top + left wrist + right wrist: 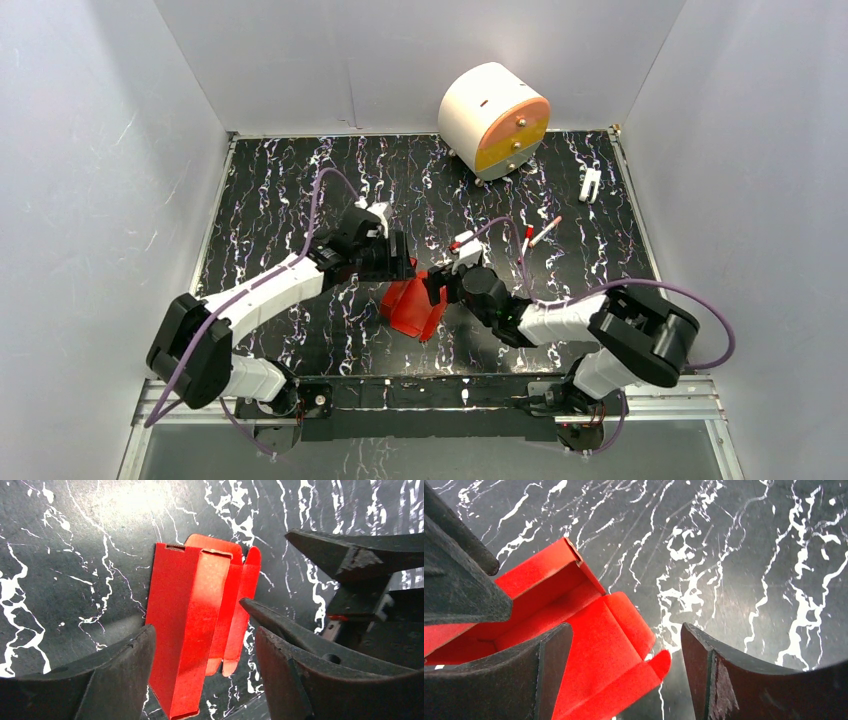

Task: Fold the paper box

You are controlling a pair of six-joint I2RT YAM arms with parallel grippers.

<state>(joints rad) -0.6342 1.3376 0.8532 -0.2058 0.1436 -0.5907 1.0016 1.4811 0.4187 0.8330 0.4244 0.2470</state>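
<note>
Well, from overhead the paper box [412, 305] lies just below mid-frame on the dark marbled surface [290, 200]. The left hand [398, 262] is at its upper left and the right hand [440, 287] at its upper right, both close over it. A white-and-orange drum [495, 120] stands near the top edge.

From the left wrist, that hand's jaws are spread wide. The half-folded box sits between them at centre, unclamped.

From the right wrist, the jaws are likewise wide. The red flaps at lower left reach between them, not gripped.
</note>
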